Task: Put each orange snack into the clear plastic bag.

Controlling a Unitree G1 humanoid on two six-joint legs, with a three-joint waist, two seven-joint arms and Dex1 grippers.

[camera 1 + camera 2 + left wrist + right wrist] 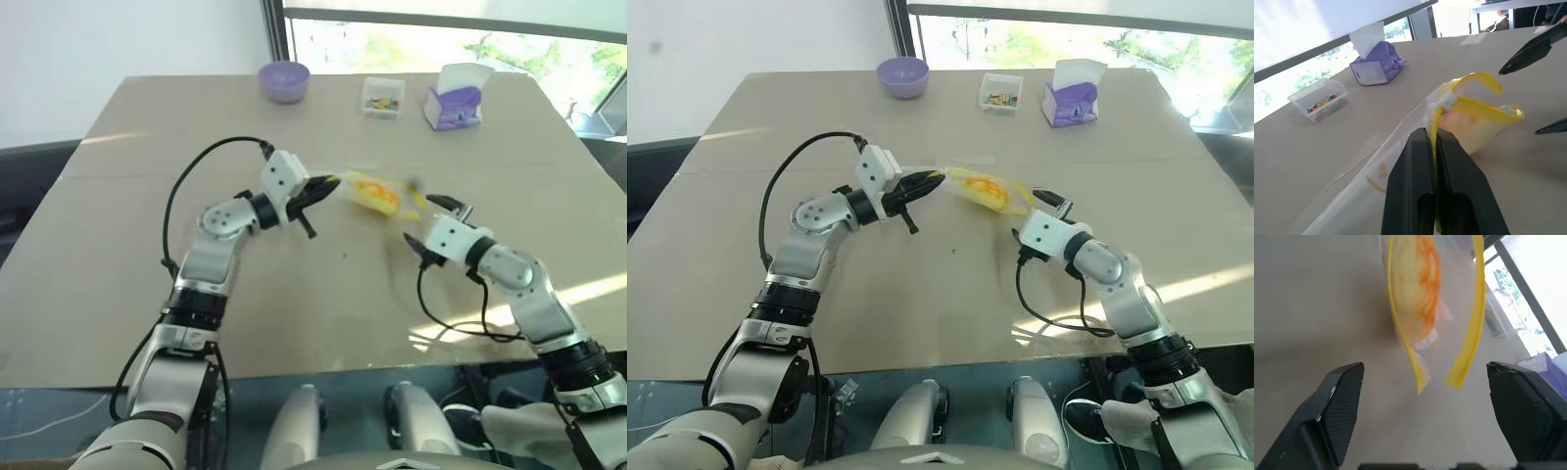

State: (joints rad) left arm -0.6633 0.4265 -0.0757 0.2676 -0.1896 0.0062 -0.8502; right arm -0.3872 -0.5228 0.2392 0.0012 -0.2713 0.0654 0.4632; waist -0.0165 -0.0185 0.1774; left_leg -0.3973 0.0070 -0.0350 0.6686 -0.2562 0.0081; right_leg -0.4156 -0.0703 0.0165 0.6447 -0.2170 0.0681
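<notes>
Standing by the table (118, 294), I am watching the left gripper (315, 191), just left of the frame's centre, holding the clear plastic bag (377, 193) up off the surface. Its two black fingers (1415, 196) are pressed together on the yellow seal strip (1464, 103) at the bag's mouth. The bag is hanging out towards the middle of the frame. The orange snack (1415, 281) is sitting inside it, its orange-yellow dome showing through the film.

Right of centre, the right gripper (439, 217) is standing just beside the bag's far end with its fingers (1339, 401) spread wide. It is gripping nothing. The two lips of the yellow strip are dangling apart between those open fingers.

To my eye the snack is already bagged, and the step in hand is the right arm taking hold of the yellow strip. Doing that well means closing the fingers on the loose lip of the strip so the bag is held from both sides. The left pinch should be kept firm and the mouth tipped upward, or the bun could slide back out.

At the upper edge of the frame a purple bowl (284, 80), a small clear box (383, 97) and a tissue box (455, 98) are lying well apart from the work.
</notes>
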